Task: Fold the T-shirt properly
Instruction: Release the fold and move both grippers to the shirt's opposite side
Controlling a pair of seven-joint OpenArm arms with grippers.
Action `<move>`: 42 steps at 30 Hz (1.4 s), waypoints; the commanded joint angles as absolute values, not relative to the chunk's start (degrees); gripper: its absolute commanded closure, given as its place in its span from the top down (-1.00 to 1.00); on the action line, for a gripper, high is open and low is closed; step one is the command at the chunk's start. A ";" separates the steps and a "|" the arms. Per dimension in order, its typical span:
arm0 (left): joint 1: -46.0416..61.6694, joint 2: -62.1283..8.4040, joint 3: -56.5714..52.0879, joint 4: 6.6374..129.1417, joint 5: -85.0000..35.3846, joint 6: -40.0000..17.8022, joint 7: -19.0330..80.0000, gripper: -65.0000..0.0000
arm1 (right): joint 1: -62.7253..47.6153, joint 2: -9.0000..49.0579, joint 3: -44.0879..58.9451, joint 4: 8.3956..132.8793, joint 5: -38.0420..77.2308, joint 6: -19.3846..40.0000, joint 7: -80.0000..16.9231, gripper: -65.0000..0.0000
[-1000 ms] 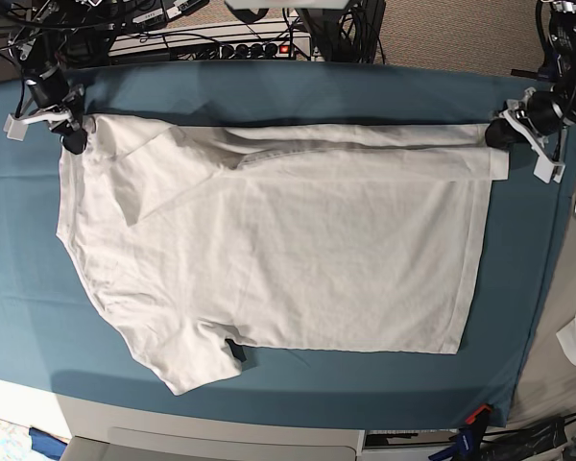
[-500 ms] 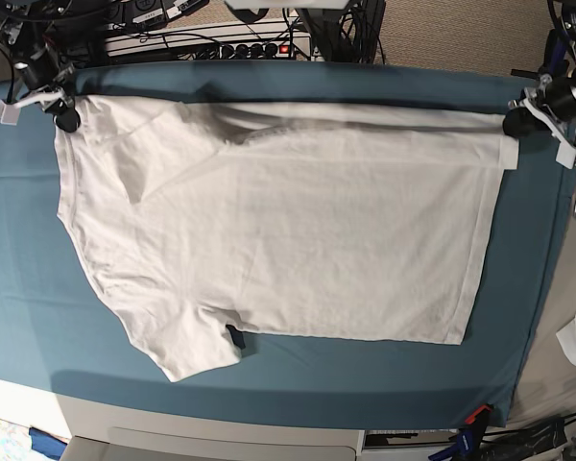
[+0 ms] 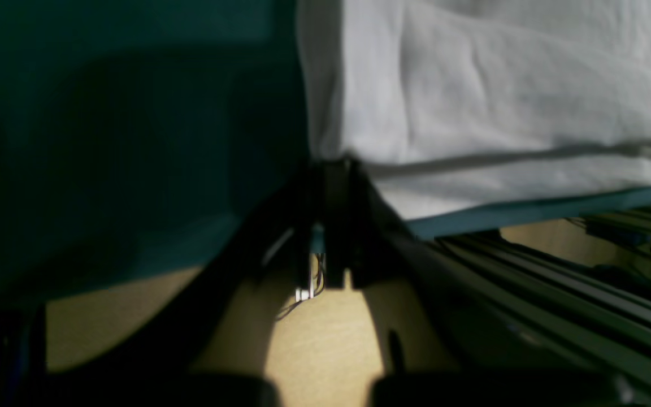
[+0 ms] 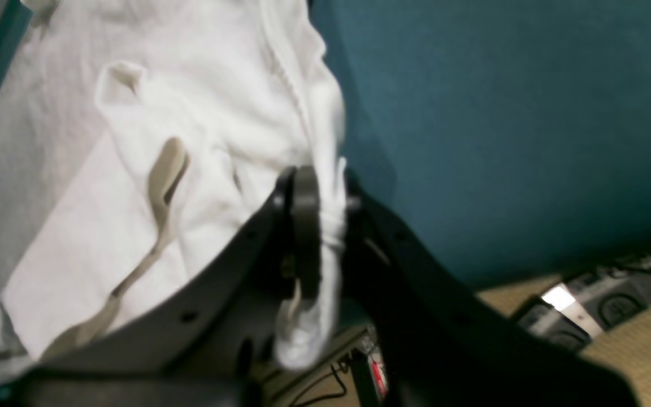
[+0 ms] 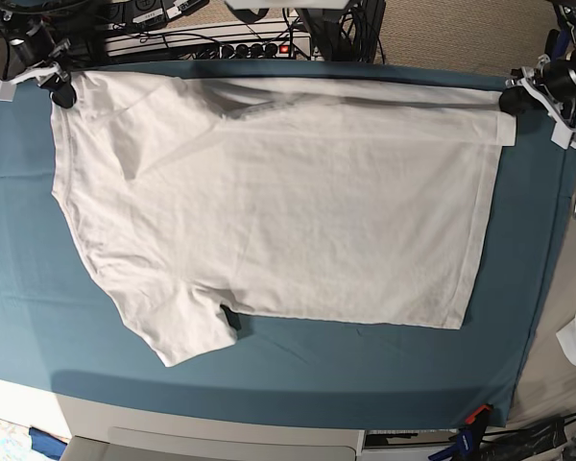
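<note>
Holding the shirt [image 5: 269, 202] by 2 far corners, I keep it spread flat on the teal cloth [image 5: 269, 375] over the tabletop. My left tool [image 5: 512, 98] is clenched on the hem corner, and my right tool [image 5: 62, 93] is clenched on the shoulder edge. To do this step well, I should move both tools together, level and slow, so the fold lands straight.
</note>
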State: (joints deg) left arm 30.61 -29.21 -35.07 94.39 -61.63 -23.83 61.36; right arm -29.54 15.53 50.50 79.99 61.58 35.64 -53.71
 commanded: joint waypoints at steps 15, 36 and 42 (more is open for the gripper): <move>30.61 -30.48 -35.92 95.11 -55.46 -26.92 56.88 -0.37 | -30.28 16.99 51.11 80.31 58.43 39.24 -50.04 -0.31; 29.50 -30.70 -36.42 109.51 -40.38 -24.88 54.11 -0.37 | -16.12 22.48 54.87 80.31 49.58 39.22 -46.24 -0.31; 22.15 -32.99 -36.51 112.36 -42.48 -22.85 52.29 -0.37 | -10.15 23.66 54.83 80.31 47.88 39.22 -46.22 -0.31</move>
State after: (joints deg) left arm 22.22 -31.81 -35.94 111.55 -41.87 -22.90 53.45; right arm -10.28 22.24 54.43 79.46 46.72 38.85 -47.55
